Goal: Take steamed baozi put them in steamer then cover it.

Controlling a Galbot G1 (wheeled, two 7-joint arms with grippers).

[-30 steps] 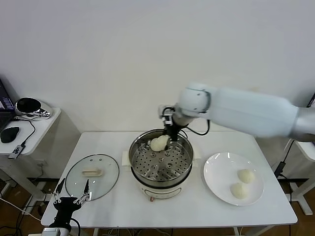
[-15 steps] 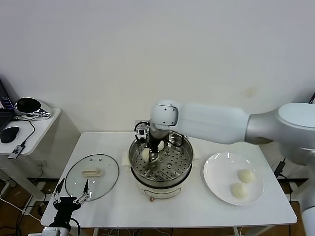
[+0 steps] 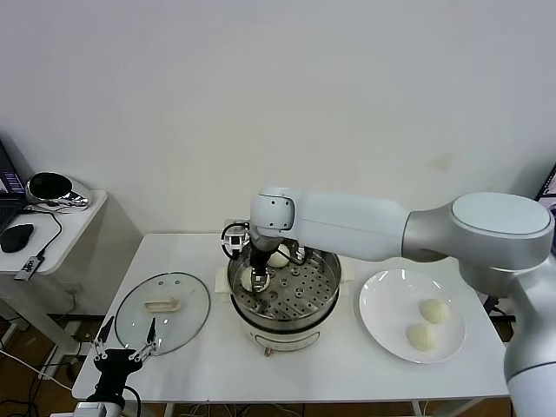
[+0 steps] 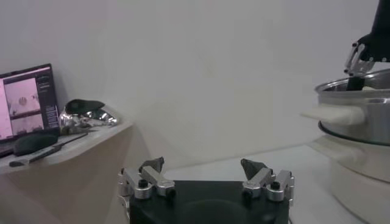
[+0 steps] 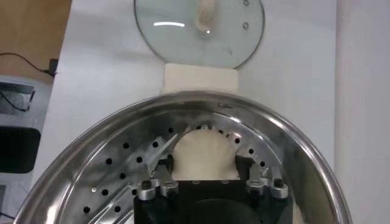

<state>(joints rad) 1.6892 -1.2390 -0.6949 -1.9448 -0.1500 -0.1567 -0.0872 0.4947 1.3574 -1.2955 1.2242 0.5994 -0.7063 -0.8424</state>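
My right gripper (image 3: 258, 280) reaches down into the steamer (image 3: 323, 295), near its left wall. It is opening around a cream-white baozi (image 5: 204, 155), which sits low on the perforated tray between the fingers (image 5: 166, 164). A second baozi (image 3: 280, 254) lies at the back of the tray. Two more baozi (image 3: 433, 310) (image 3: 421, 337) lie on the white plate (image 3: 387, 304) to the right. The glass cover (image 3: 162, 311) lies flat on the table left of the steamer and also shows in the right wrist view (image 5: 199, 30). My left gripper (image 3: 126, 352) is open and empty at the table's front left edge.
A side table (image 3: 74, 213) stands at the far left with a mouse (image 3: 17, 236) and a black shiny object (image 3: 50, 187). In the left wrist view the steamer (image 4: 359, 115) stands off to one side of my left gripper (image 4: 202, 164).
My right arm has swung left across the steamer and lowered the held baozi from above the back of the tray down to its left side. The left arm has not moved.
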